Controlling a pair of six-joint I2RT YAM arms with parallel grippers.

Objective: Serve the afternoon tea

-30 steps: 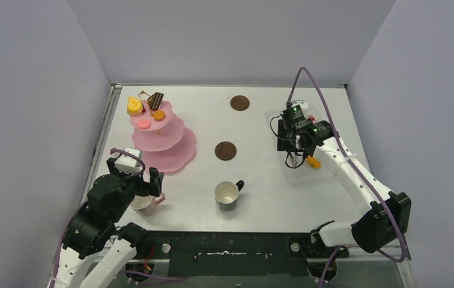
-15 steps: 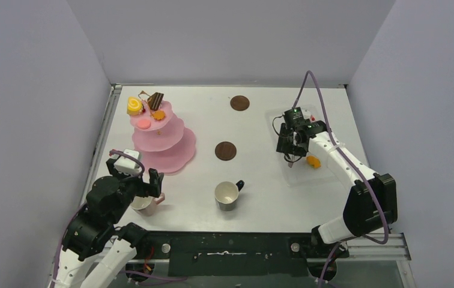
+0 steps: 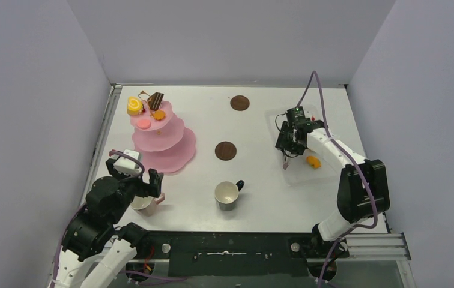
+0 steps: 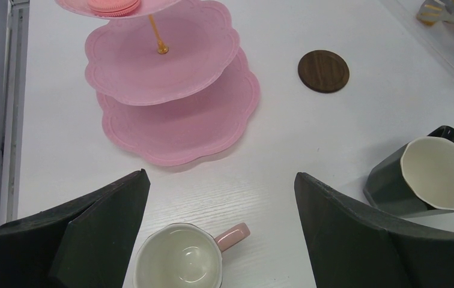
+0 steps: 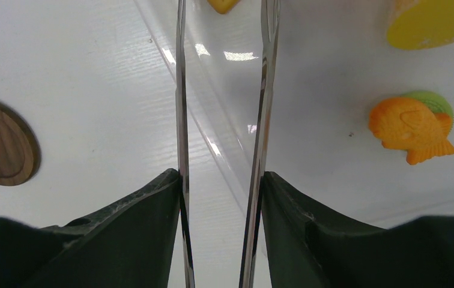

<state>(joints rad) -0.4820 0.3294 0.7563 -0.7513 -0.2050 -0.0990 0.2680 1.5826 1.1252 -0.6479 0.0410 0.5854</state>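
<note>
The pink three-tier stand [image 3: 163, 137] stands at the left with several pastries [image 3: 145, 108] on its top tier. The pink mug [image 3: 145, 205] sits just under my open left gripper [image 3: 143, 187]. In the left wrist view the pink mug [image 4: 179, 264] lies between the open fingers of the left gripper [image 4: 221, 177]. The black mug [image 3: 227, 195] stands at centre front. Two brown coasters [image 3: 225, 150] [image 3: 239, 102] lie empty. My right gripper [image 3: 289, 143] is part open, holding metal tongs [image 5: 179, 108] over the clear tray's left edge. An orange fish pastry [image 5: 411, 126] lies in the tray.
The clear plastic tray [image 3: 301, 174] lies at the right with the orange pastry [image 3: 313, 161] and a yellow pastry [image 5: 435, 21] in it. Grey walls close the table's left, back and right sides.
The right arm's elbow has swung in and the right gripper with the tongs has shifted slightly nearer over the tray. The left arm and the mugs have not moved.
</note>
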